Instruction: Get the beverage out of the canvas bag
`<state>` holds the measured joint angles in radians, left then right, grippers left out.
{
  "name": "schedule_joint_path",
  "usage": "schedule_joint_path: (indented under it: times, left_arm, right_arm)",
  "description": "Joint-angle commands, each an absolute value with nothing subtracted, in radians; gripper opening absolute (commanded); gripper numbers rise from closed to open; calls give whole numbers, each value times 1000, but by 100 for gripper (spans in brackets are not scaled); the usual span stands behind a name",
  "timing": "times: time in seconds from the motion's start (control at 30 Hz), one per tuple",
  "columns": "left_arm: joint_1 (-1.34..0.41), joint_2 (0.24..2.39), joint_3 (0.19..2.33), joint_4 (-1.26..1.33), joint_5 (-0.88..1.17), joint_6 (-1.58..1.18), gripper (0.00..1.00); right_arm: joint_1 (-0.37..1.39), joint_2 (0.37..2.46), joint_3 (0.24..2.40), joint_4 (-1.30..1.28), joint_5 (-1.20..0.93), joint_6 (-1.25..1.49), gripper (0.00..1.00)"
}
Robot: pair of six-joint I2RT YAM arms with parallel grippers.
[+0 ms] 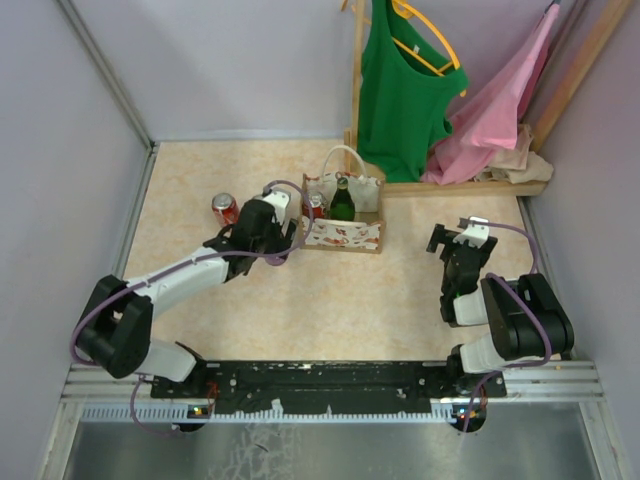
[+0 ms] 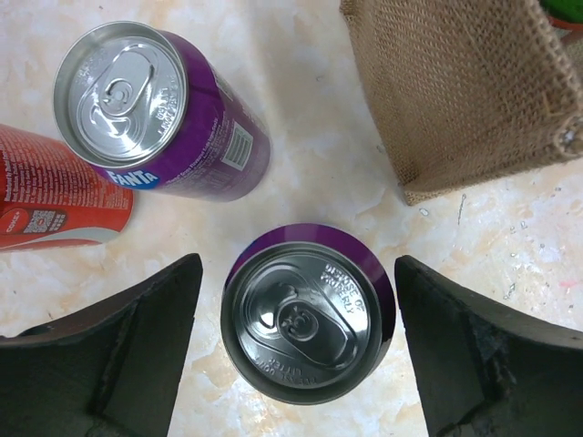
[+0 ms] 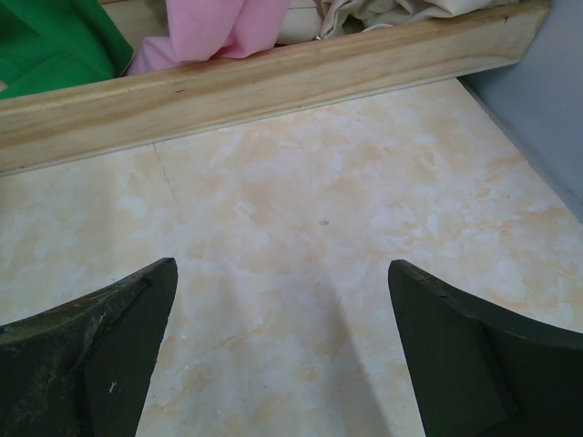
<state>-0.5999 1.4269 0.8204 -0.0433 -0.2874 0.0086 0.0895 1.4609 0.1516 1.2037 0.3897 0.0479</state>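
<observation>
light was bright, even, from overhead | shadows lay faint, soft on the tabletop (image 3: 301,182) | mild sheen sat on the can lid (image 2: 305,314) | focus was sharp mid-frame; right fingers (image 3: 82,364) looked slightly soft | walls splayed outward in top view

A purple Fanta can (image 2: 159,109) stood ahead of the left jaws, toward their left side, and a red can (image 2: 55,196) was just beside it, farther left. Ahead of the right jaws a wooden rail (image 3: 273,77) crossed the pale marbled tabletop (image 3: 319,228). Beyond it lay a pink garment (image 3: 219,23), straight ahead, with a green top (image 3: 46,36) to the left and beige cloth (image 3: 410,14) to the right.
</observation>
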Motion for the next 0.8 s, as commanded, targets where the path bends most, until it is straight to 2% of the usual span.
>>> schedule_joint_path:
  times: [0.0,0.13,0.27,0.4,0.57,0.67,0.77]
  left_arm:
    - [-606,1406,844,-14,-304,10,93]
    - [-607,1371,879,-23,-289,22,97]
    - [-610,1328,951,-45,-261,37,95]
    - [-619,1280,1018,2,-232,72,90]
    - [-624,1275,1085,124,-106,96,77]
    - [-627,1343,1147,146,-25,98,77]
    - [-629,1429,1204,168,78,102,82]
  right_arm:
    - [84,1453,173,1246,393,48,99]
    - [84,1453,173,1246,393,48,99]
    - [84,1452,173,1246,393,47,99]
    - [84,1453,173,1246,394,47,99]
    - [85,1453,173,1246,394,47,99]
    - [84,1453,173,1246,393,47,99]
    - [85,1452,173,1246,393,47,99]
